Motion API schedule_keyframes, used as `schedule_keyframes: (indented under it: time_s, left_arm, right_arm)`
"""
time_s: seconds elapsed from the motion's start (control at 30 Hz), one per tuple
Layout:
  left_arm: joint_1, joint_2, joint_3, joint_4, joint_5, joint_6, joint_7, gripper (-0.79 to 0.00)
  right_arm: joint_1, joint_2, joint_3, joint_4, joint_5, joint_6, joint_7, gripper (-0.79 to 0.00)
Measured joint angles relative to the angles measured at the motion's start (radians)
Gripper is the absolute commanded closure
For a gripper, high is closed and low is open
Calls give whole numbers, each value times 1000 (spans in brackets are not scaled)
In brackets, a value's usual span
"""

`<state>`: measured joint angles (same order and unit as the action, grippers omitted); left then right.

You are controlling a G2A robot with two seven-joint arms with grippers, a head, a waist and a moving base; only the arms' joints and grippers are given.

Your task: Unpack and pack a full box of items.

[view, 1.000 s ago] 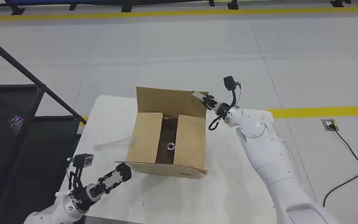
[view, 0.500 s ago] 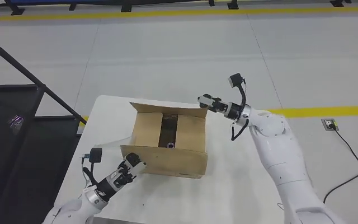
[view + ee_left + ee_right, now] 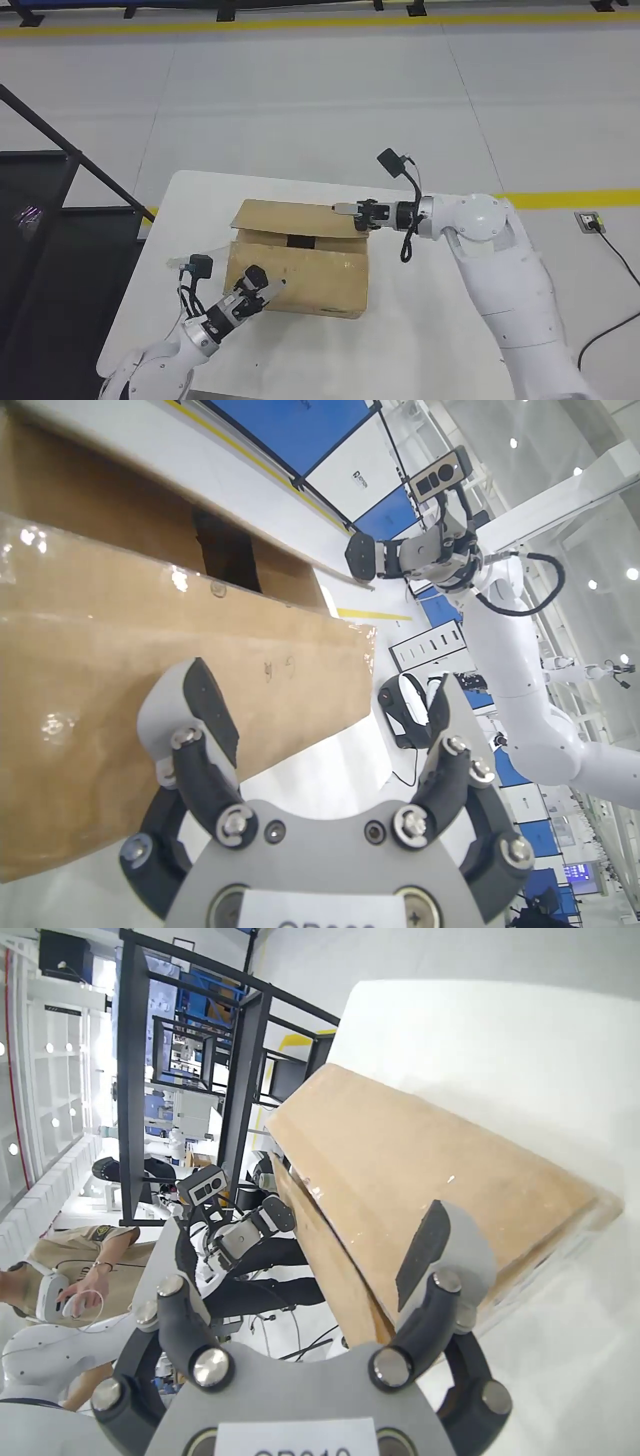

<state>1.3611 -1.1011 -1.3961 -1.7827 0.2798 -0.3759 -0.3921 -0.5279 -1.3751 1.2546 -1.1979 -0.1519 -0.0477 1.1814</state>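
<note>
The cardboard box [image 3: 300, 262] stands mid-table with its flaps folded almost flat, and a small dark gap [image 3: 300, 241] is left at the middle. My right gripper [image 3: 350, 211] is open at the far flap's edge; that flap [image 3: 400, 1168] lies under its fingers [image 3: 435, 1248]. My left gripper [image 3: 266, 289] is open against the box's near left front. In the left wrist view the near flap [image 3: 175, 640] lies just past the fingertips [image 3: 210, 705], and the right gripper [image 3: 362, 557] shows beyond it. The box's contents are hidden.
The white table [image 3: 420, 330] has bare room to the right of the box and along the near edge. A black metal frame [image 3: 40, 130] stands off the table's left side. Grey floor with a yellow line [image 3: 560, 200] lies behind.
The far flap has come down from upright and the near flap has been raised over the opening. My right gripper moved toward the near side with the flap; my left gripper moved toward the box's front.
</note>
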Motion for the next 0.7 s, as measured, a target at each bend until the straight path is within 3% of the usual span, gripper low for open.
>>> schedule_keyframes:
  time_s: [0.23,0.47,0.7]
  left_arm:
    - [-45,-8,43,42,28,32,20,-785]
    - [-59,-14,59,56,29,28,45,-785]
    - [-7,-8,-34,38,-26,-5,123,-785]
  right_arm:
    - [-47,4,-31,-64,-13,136,-39,-785]
    - [-99,7,-52,-79,24,147,-64,-785]
    - [-133,11,-65,-76,42,142,-101,-785]
